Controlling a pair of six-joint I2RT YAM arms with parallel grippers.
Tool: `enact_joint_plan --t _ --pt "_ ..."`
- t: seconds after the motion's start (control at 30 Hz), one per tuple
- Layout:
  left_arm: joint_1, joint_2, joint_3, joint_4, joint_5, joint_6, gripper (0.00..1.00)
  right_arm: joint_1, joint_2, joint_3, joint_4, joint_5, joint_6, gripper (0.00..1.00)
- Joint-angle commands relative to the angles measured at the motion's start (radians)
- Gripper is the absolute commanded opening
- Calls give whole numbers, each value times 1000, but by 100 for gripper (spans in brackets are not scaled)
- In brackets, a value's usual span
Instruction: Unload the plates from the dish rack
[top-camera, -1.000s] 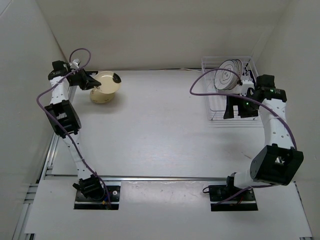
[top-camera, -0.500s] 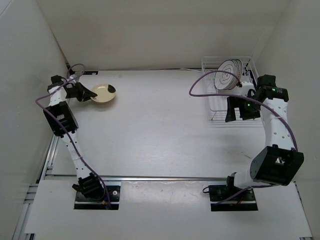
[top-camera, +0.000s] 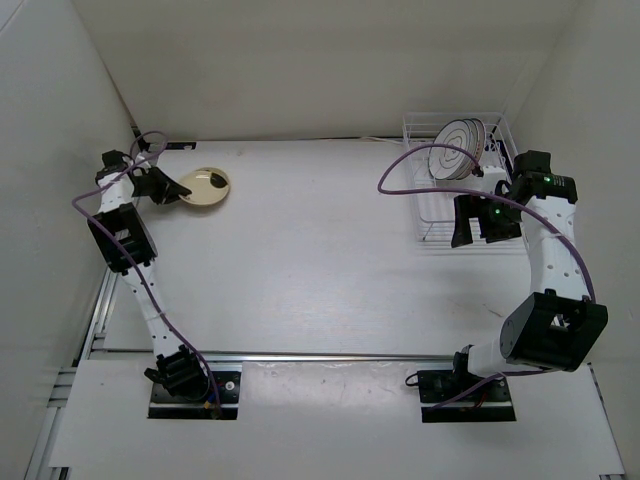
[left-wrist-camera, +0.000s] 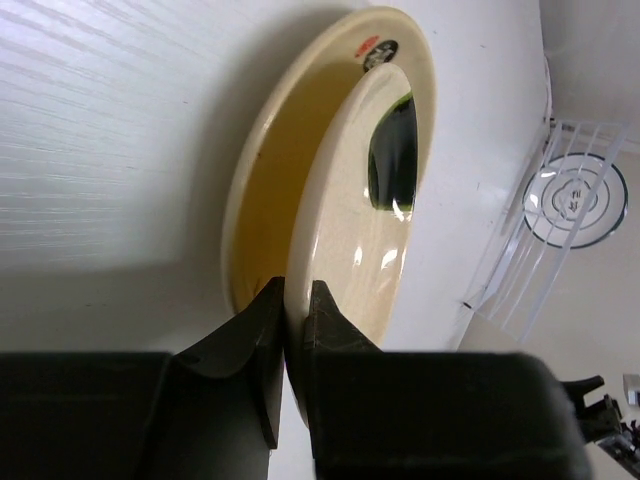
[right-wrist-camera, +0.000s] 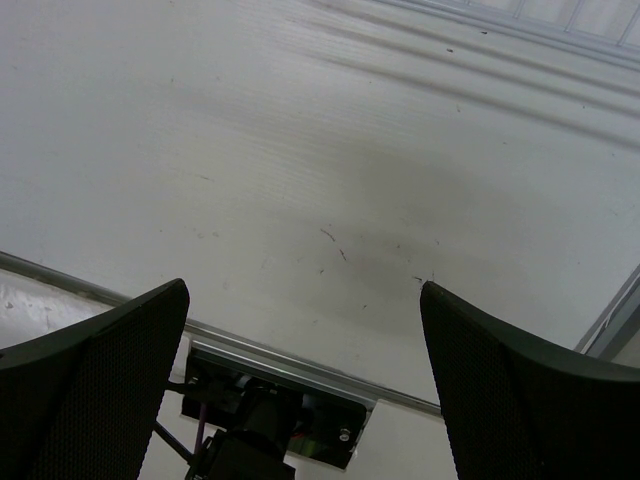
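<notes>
The small tan plate (top-camera: 207, 186) with a dark spot lies low on another tan plate at the far left of the table. My left gripper (top-camera: 168, 188) is shut on its near rim. In the left wrist view the fingers (left-wrist-camera: 262, 330) pinch the plate (left-wrist-camera: 350, 200) edge. The white wire dish rack (top-camera: 432, 205) stands at the far right. It holds the ringed white plate (top-camera: 455, 148) upright, with another plate's rim behind it, face hidden. The rack (left-wrist-camera: 520, 270) and ringed plate (left-wrist-camera: 575, 198) also show in the left wrist view. My right gripper (top-camera: 462, 228) hangs open and empty over the rack's near end.
White walls close in the table on the left, back and right. The right wrist view shows my open right gripper (right-wrist-camera: 305, 288) above bare table, with the metal rail (right-wrist-camera: 280, 350) at the near edge. Purple cables loop off both arms.
My left gripper has lowered the tan plate onto another tan plate that lies on the table. The right arm has shifted only slightly.
</notes>
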Motion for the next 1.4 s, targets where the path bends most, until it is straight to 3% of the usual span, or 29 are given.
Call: enact_joint_plan --t 0.0,0.1,0.27,0.5,0.53,0.63,1.07,1.37 --pt "3 -4 43 18 -41 -12 13 -3 -24 26 -9 -4 -17 100" --pt "3 -4 54 -4 -102 -1 23 -3 -24 26 -9 -4 -17 100" --pt "3 -36 54 -13 -150 8 25 -3 -15 26 -9 -24 -8 100" --pt "-6 -80 44 -31 -240 17 37 -3 -15 -4 9 -60 10 100" --pt "-18 -91 44 -31 -241 28 43 -3 -15 -5 9 -71 10 100" --pt "-28 -100 44 -41 -271 28 44 -3 -15 -24 18 -83 21 100" --pt "-69 -189 44 -68 -457 68 77 -3 -69 -153 84 -145 49 100" --pt "-100 -240 44 -77 -589 88 83 -3 -98 -193 115 -154 76 100"
